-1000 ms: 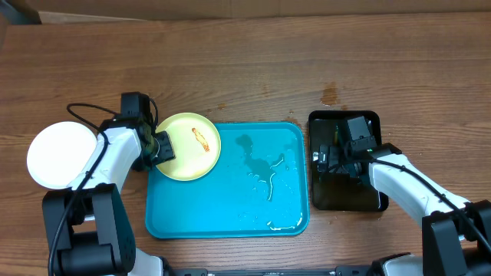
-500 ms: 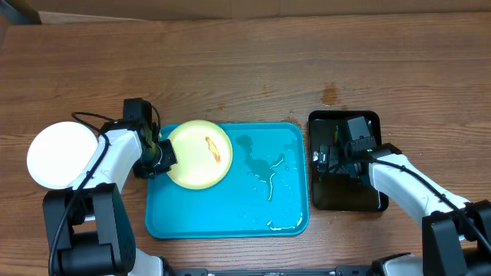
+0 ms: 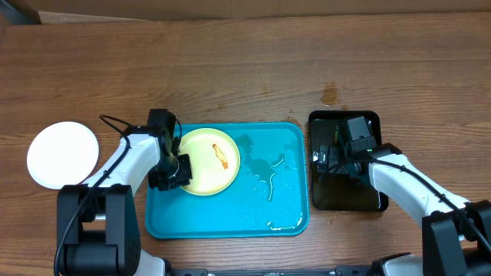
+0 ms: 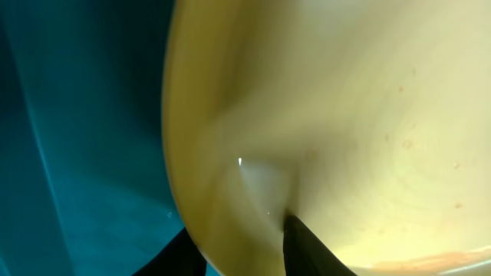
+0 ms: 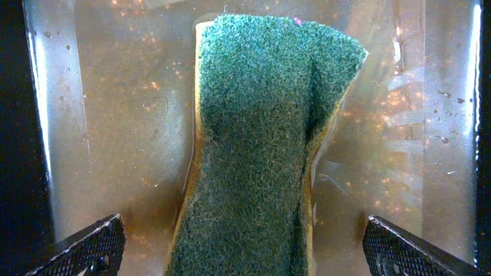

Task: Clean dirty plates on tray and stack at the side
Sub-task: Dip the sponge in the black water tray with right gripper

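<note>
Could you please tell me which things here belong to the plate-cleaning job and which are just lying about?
Belongs to the job: yellow-green plate with an orange smear; turquoise tray; white plate at the left; green sponge; black tray under it; left gripper astride the yellow-green plate's rim; right gripper open above the sponge.
Just lying about: dark stain on the table; cardboard strip at the top.

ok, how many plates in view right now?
2. A pale yellow plate on the blue tray, left side; a white plate on the table left of the tray. From above I can't tell whether another lies stacked under the white one.
</note>
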{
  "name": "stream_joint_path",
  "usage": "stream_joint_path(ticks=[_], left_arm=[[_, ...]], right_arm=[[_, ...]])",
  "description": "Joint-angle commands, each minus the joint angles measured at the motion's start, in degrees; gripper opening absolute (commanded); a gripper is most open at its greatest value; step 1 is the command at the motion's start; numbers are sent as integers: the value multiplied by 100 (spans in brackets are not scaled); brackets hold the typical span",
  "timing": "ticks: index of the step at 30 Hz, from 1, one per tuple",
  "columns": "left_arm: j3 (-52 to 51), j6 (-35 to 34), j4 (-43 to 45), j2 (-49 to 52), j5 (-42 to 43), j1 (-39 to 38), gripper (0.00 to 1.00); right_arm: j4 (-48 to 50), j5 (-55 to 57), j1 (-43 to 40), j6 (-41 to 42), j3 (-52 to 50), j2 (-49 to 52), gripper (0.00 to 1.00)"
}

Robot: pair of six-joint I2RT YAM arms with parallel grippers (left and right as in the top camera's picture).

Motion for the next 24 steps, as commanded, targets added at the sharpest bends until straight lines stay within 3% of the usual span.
stream_joint_path(ticks=[1, 14, 17, 22, 23, 24], left_arm=[[-46, 81, 31, 83, 37, 9, 35], [-50, 81, 192, 83, 37, -2, 37], [-50, 81, 271, 83, 39, -2, 48], [-52, 83, 284, 83, 39, -2, 39], [-52, 81, 284, 83, 39, -2, 38], [-52, 81, 284, 83, 39, -2, 37]], right_arm=[[17, 33, -13, -2, -20, 17, 100], [431, -894, -13, 369, -20, 17, 100], [428, -903, -13, 372, -20, 17, 100], [195, -876, -22, -26, -20, 17, 100], [131, -743, -26, 26, -20, 17, 95], [74, -619, -26, 192, -20, 17, 80]])
